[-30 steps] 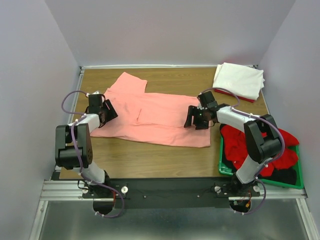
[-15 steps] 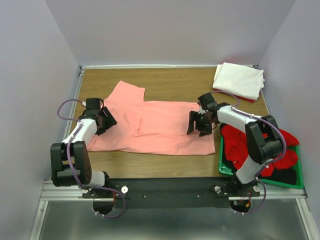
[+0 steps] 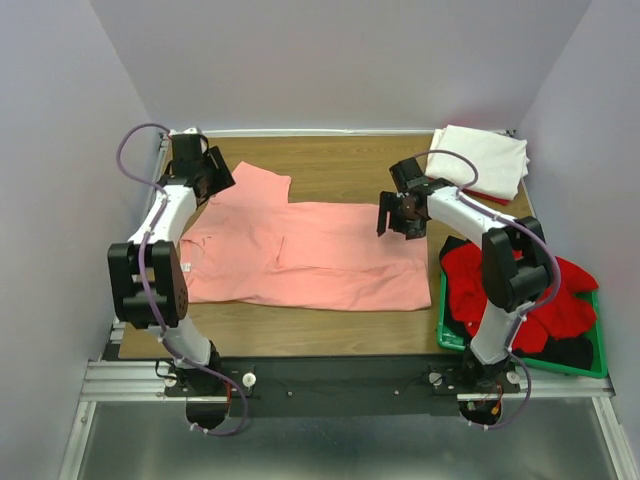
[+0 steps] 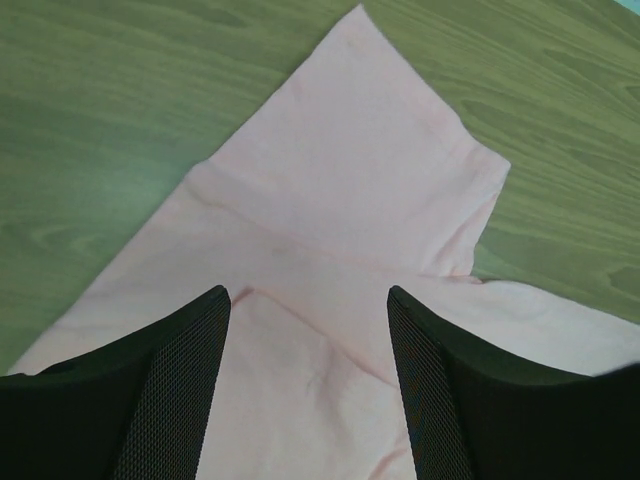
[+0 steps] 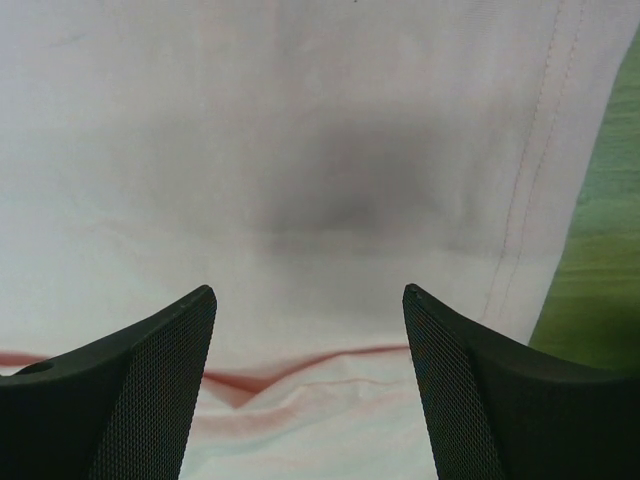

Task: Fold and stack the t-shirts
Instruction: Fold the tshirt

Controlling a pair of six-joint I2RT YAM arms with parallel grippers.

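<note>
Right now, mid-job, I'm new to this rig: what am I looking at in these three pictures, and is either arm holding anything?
The wide picture looks down from above and behind two robot arms bolted at the near edge of the table. The other two pictures come from a camera on each wrist, and the dark prongs at the bottom of each are that arm's own fingers. A salmon-pink t-shirt lies spread flat. The left end effector is open above its far sleeve, and the right end effector is open above its right side, near the hem. Neither holds anything. A folded white t-shirt sits in the far right corner. Red cloth is heaped in a green crate at the near right.
</note>
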